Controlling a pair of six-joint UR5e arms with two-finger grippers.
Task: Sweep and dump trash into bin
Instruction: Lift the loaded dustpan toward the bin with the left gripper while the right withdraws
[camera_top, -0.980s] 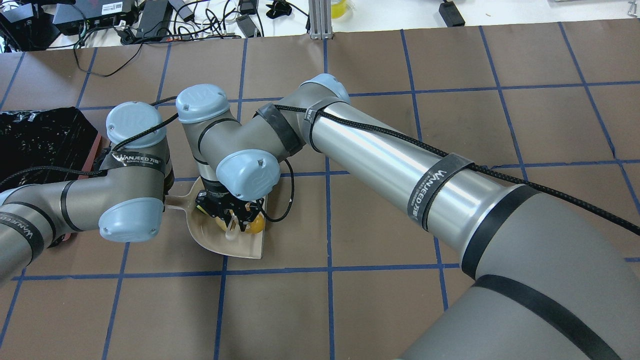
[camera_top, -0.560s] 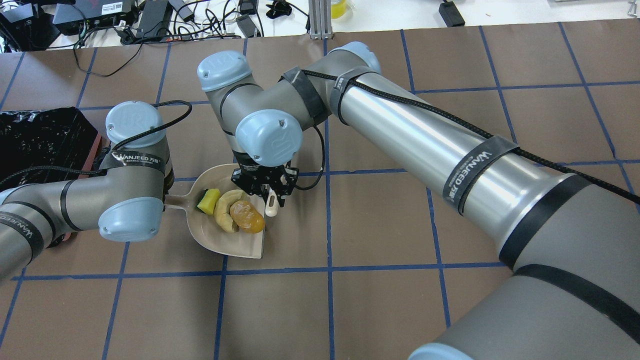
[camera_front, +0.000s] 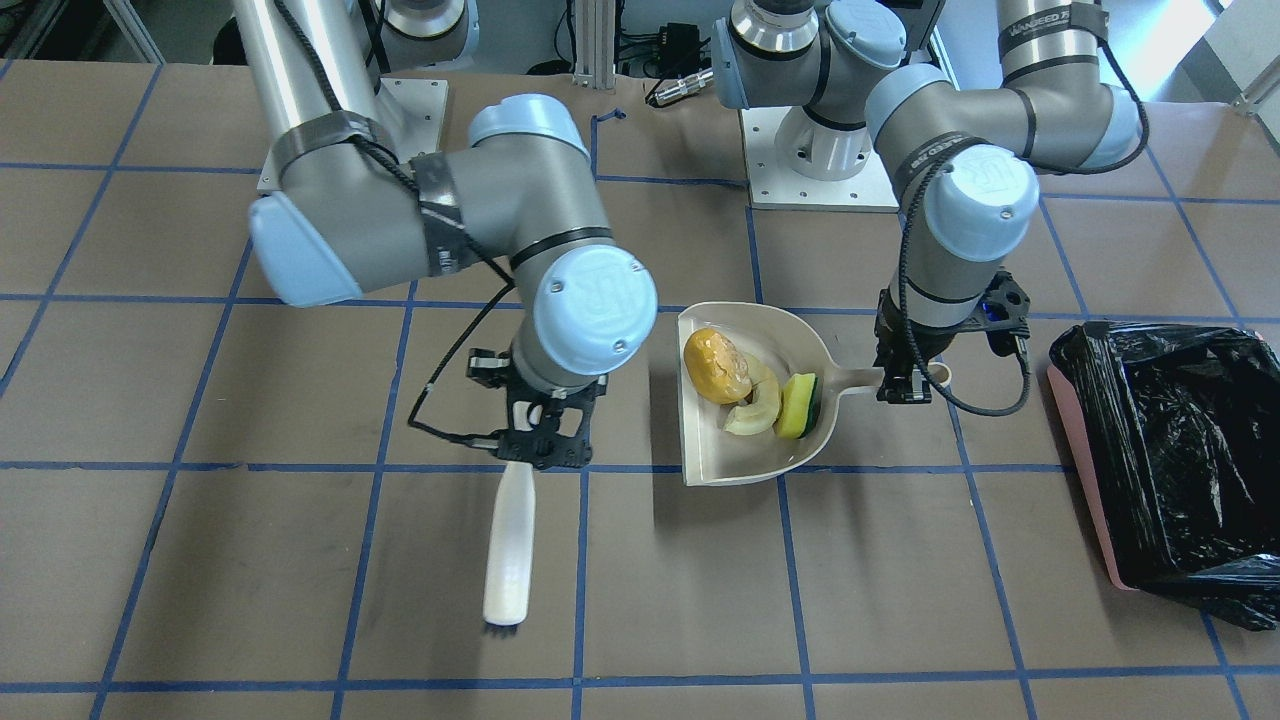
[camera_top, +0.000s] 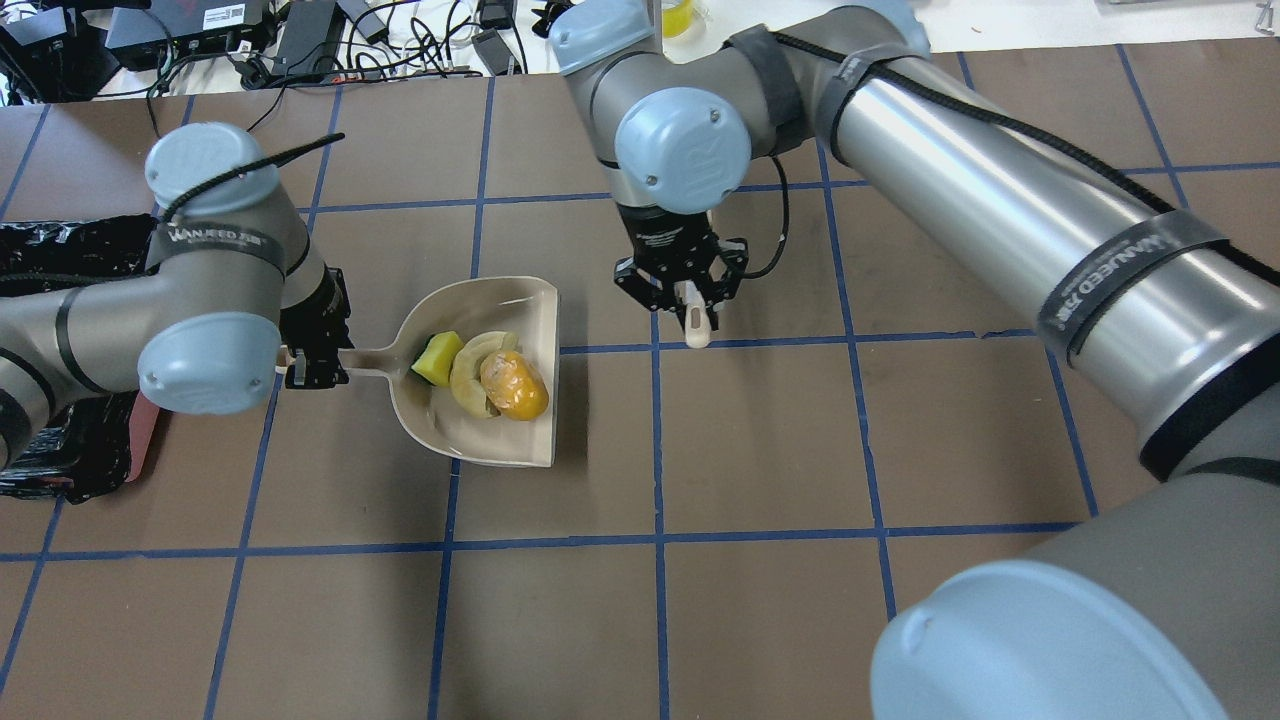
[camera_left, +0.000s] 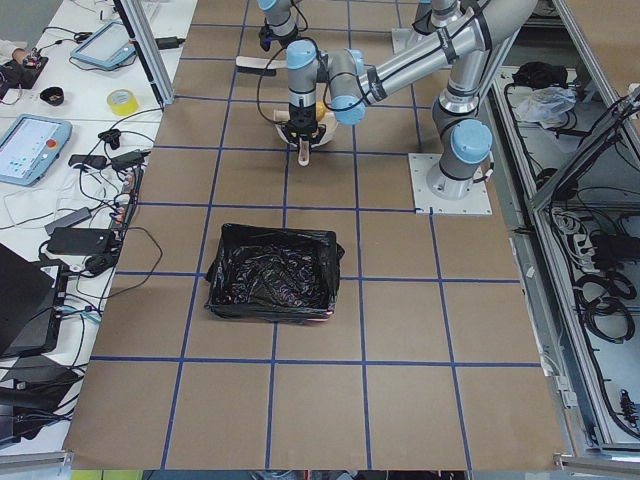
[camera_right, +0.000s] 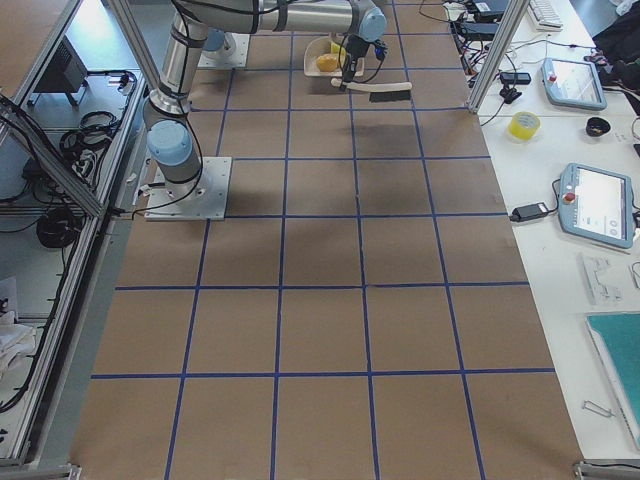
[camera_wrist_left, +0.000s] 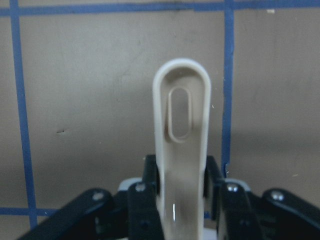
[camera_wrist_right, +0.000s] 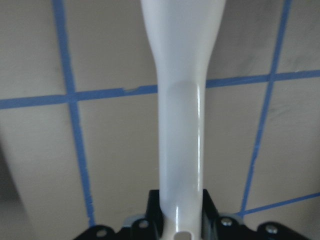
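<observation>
- The bin, pink with a black bag lining, stands well apart from the dustpan on the robot's left. The mouth is wide, so I would aim for its middle.
- The dustpan holds all the trash, so sweeping looks done and the carry to the bin is next. It should be kept level, or tipped slightly back toward the handle, until it is over the bag, because its front lip is open.
- The brush is off to the robot's right, apart from the pan and out of the path.
- The trash is a brown lump, a pale slice and a sponge. The round lump lies nearest the lip and is likeliest to roll, so move slowly.
- The left claw is clamped on the pan's handle.
- The right claw is clamped on the brush.
</observation>
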